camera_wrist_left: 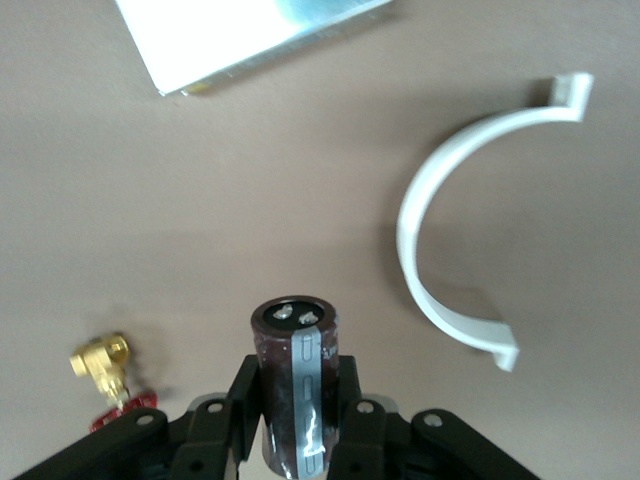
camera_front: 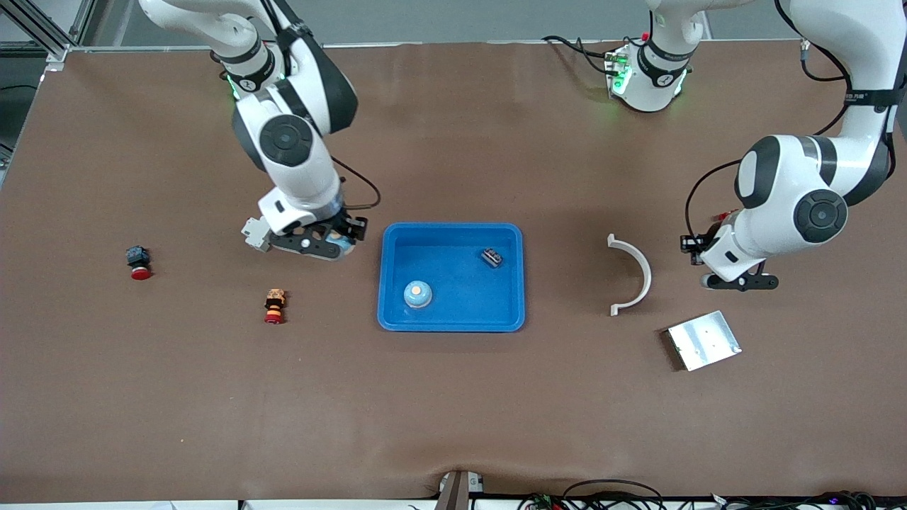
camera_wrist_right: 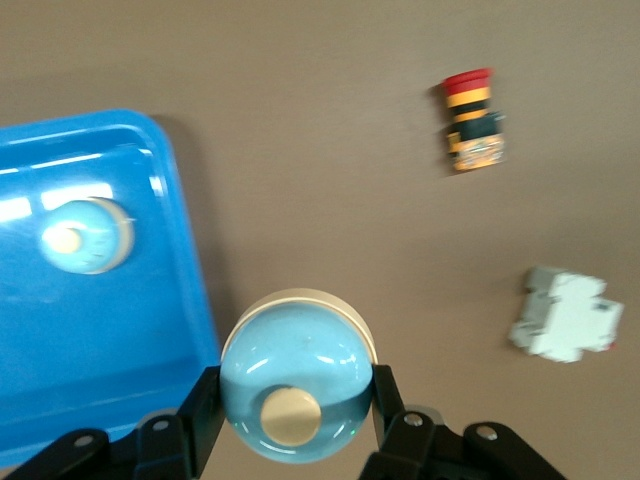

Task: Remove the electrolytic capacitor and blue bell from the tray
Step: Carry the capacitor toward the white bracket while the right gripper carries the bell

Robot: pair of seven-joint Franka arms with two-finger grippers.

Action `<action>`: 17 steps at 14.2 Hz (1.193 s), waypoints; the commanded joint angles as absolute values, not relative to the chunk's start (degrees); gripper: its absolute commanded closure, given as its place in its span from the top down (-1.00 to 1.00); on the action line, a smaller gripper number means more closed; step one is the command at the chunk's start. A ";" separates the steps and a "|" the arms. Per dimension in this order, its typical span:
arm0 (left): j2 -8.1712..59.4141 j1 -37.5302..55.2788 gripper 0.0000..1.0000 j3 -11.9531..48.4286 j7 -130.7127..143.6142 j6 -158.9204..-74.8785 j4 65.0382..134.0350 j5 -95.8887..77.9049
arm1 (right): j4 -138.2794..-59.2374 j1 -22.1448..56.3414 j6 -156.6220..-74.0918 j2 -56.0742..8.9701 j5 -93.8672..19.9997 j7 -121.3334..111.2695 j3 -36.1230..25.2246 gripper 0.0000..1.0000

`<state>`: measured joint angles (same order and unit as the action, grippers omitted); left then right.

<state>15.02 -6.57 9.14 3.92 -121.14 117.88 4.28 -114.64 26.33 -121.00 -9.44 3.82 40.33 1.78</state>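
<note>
My right gripper (camera_wrist_right: 297, 402) is shut on a light-blue bell (camera_wrist_right: 297, 375) with a cream button. It hangs over the brown table just off the blue tray's (camera_front: 453, 322) edge at the right arm's end (camera_front: 339, 243). A second bell (camera_front: 418, 294) of the same kind lies in the tray with a small dark part (camera_front: 491, 257). My left gripper (camera_wrist_left: 297, 410) is shut on a dark capacitor (camera_wrist_left: 296, 375) with a grey stripe. That gripper (camera_front: 738, 281) is over the table beside a white curved piece (camera_front: 638, 273). The front view hides the capacitor.
A metal plate (camera_front: 703, 340) lies nearer the camera than the left gripper. A brass valve with a red handle (camera_wrist_left: 105, 370) lies under the left hand. A red-and-yellow button (camera_front: 274, 306), a black-and-red button (camera_front: 139, 263) and a white breaker (camera_wrist_right: 565, 315) lie toward the right arm's end.
</note>
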 commanded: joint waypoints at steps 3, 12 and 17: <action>17.92 -7.21 -0.83 9.40 3.51 -131.47 121.73 5.80 | -124.79 18.56 -124.01 -1.42 4.83 30.17 2.81 -1.00; 23.99 -7.12 -0.79 9.49 4.75 -136.32 121.29 10.02 | -139.20 2.65 -127.00 10.10 2.82 4.95 2.46 -1.00; 25.92 -7.12 -0.79 9.49 4.75 -136.93 120.59 9.93 | -145.53 -1.23 -130.32 12.48 1.41 -7.36 -2.89 -1.00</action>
